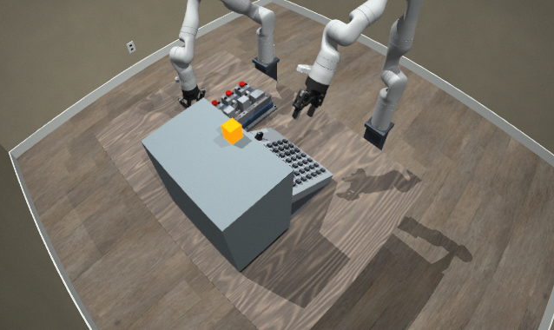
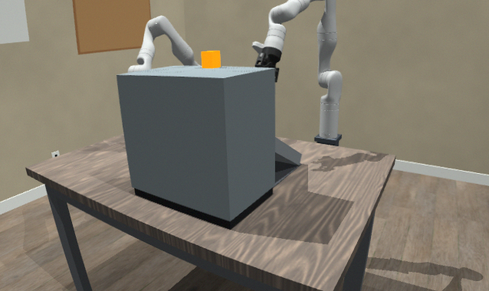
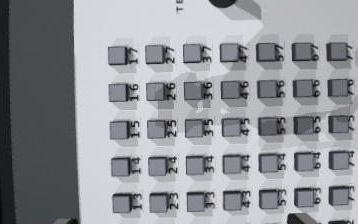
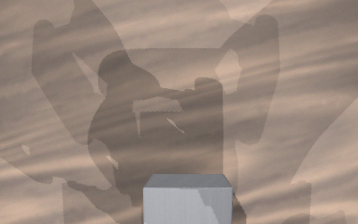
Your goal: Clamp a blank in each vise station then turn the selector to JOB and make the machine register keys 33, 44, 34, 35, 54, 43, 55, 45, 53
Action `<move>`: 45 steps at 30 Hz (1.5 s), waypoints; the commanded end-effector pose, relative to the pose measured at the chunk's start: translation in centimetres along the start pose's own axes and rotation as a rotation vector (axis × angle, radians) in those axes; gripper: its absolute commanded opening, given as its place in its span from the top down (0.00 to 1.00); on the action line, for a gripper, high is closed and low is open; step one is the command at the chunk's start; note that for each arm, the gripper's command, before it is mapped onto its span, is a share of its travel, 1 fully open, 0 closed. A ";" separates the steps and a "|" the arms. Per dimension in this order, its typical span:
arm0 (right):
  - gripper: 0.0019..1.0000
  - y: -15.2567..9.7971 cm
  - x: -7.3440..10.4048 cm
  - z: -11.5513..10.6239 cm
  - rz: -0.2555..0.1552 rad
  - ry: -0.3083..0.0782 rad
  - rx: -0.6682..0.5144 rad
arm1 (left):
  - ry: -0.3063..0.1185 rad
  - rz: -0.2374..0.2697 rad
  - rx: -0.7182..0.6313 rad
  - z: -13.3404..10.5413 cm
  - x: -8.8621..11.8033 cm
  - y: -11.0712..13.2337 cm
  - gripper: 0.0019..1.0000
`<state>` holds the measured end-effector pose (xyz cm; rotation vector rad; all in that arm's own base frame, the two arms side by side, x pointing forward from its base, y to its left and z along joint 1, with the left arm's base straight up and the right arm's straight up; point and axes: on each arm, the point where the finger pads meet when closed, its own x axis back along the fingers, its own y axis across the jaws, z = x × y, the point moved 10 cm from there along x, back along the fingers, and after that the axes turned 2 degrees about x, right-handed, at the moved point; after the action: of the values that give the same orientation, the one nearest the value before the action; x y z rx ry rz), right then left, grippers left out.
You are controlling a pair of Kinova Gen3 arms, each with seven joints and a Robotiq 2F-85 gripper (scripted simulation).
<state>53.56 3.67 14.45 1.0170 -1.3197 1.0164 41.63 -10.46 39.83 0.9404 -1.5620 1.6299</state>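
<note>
You have the vise stations (image 1: 253, 108) on the counter (image 1: 262, 278) (image 2: 170, 245) beside the cabinet (image 1: 219, 169) (image 2: 178, 130), with three red knobs (image 1: 241, 83) showing; the cabinet hides the nearer end of the row, and you cannot tell from here whether any blank is clamped. In your right wrist view, a pale block (image 4: 187, 205) stands at the bottom edge, above the shadowed counter; you cannot tell for sure that it is a blank. Your right gripper (image 1: 193, 101) is near the stations at the cabinet's far corner, its fingers partway apart; you cannot tell whether they grip the block. Next to the stations you have the keypad (image 1: 312, 187) (image 2: 289, 151) (image 3: 92, 150), sloping out from the cabinet, with the black selector (image 1: 259, 136) (image 3: 223, 2) at its upper end; its setting is not readable. Your left gripper (image 1: 304, 112) (image 2: 276, 74) (image 3: 184, 220) hovers above and apart from the keypad, fingers wide apart with nothing between them. Its camera looks down on rows of grey keys, labels readable from 13 to 77, none lit. On top of the cabinet, your amber lamp (image 1: 232, 131) (image 2: 211, 59) glows bright orange.
</note>
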 end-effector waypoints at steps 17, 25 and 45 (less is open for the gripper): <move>0.90 0.0 0.3 0.0 0.002 -0.001 0.000 | 0.001 0.002 0.000 0.0 0.1 0.0 0.00; 0.90 0.0 3.4 0.0 0.002 -0.001 0.000 | 0.001 0.002 0.000 0.0 0.1 0.0 0.00; 0.90 0.0 16.7 0.0 0.002 -0.001 0.000 | 0.001 0.002 0.000 0.0 0.1 0.0 0.00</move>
<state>53.53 3.66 30.63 1.0163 -1.3221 1.0174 41.63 -10.46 39.83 0.9404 -1.5620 1.6299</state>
